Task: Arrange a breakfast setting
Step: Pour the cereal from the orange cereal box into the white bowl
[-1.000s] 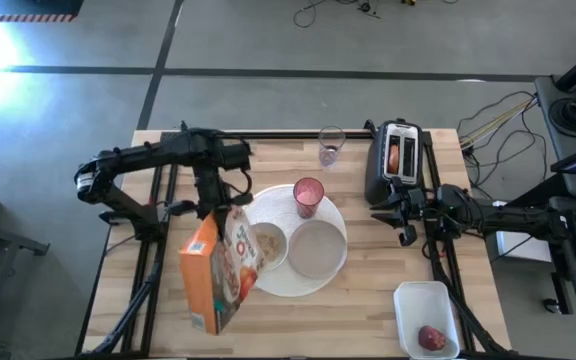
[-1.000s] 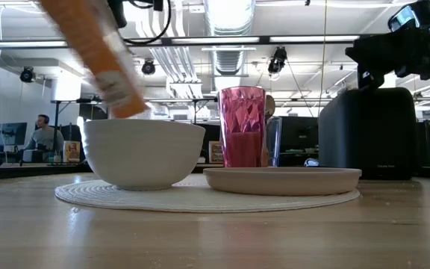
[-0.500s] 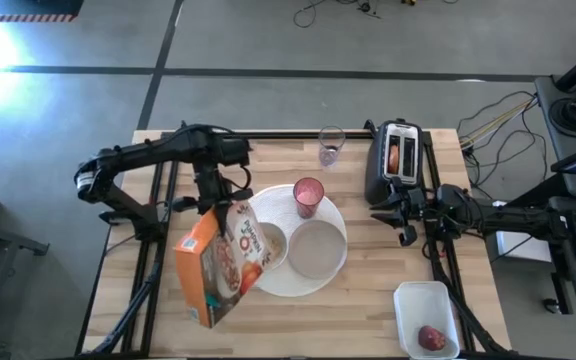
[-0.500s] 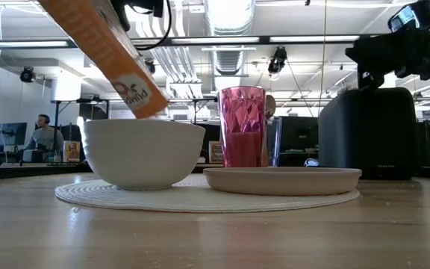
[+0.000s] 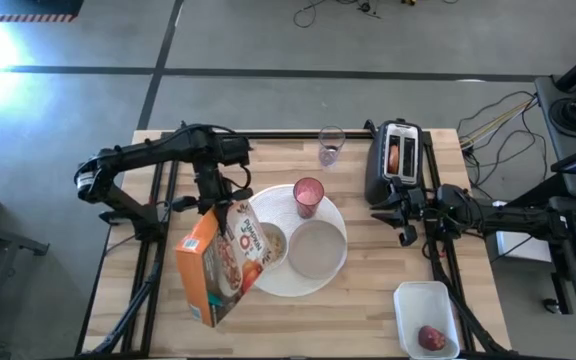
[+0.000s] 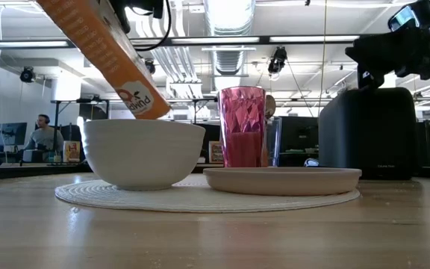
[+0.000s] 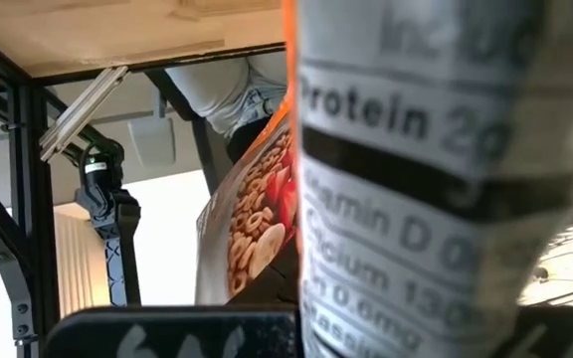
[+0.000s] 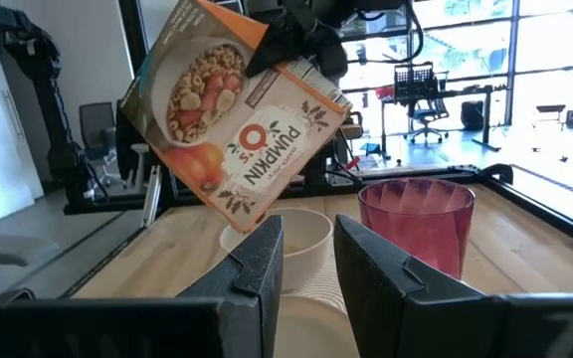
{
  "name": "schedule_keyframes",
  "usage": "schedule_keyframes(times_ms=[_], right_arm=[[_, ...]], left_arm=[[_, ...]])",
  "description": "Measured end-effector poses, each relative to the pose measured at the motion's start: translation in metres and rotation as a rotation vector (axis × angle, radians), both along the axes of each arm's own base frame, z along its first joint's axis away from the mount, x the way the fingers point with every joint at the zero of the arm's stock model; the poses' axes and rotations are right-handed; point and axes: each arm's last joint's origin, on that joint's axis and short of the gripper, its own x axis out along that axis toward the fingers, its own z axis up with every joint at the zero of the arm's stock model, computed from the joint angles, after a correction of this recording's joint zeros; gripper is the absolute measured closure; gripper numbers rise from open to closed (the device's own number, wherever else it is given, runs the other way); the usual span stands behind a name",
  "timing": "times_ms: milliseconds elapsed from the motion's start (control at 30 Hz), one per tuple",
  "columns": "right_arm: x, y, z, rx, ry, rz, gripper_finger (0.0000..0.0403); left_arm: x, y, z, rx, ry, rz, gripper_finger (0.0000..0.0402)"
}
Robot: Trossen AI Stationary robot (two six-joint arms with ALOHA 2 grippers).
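Surface: pale wooden tabletop [image 5: 368, 285] in an open office-style room; a seated person shows far off past the table in the low view.
Near items: white rectangular tray [image 5: 426, 318] at the table's front right corner, holding a red apple [image 5: 430, 337].
Setting: large round white plate [image 5: 268, 280] mid-table, carrying a small white bowl [image 6: 143, 153] on its left part, a small grey plate [image 5: 316, 249] on its right part, and a pink faceted tumbler [image 5: 308, 196] at its far edge.
Change: orange pumpkin-cereal box [image 5: 220, 265], tilted mouth-down, has barely moved compared with a second ago, and its lower corner still sits just above the bowl's rim.
Meaning: likely the pouring step; cereal already shows in the bowl, so the fill looks partly done or close to finished.
Left gripper: left gripper [image 5: 215, 208] clamped on the box's upper end, above the plate's left edge; the bowl lies just beside and below it.
Right gripper: right gripper [image 8: 304, 261] waits well right of the plate, fingers slightly apart and empty, aimed at tumbler and bowl.
Far items: black toaster [image 5: 396, 160] with a bagel half [image 5: 396, 155] in its slot; clear glass [image 5: 330, 146] at the far edge.
Not seen: orange-handled spoon.
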Motion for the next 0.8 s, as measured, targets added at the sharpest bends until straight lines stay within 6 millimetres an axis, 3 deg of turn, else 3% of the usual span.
schedule_keyframes(times_ms=[467,800], right_arm=[[0.0,0.0,0.0,-0.023,0.003,0.0,0.0319],[0.0,0.0,0.0,-0.021,0.003,0.0,0.0319]], left_arm=[[-0.007,-0.008,0.005,0.106,-0.052,-0.059,0.0402],[-0.021,-0.036,0.016,0.277,-0.096,-0.182,0.0402]])
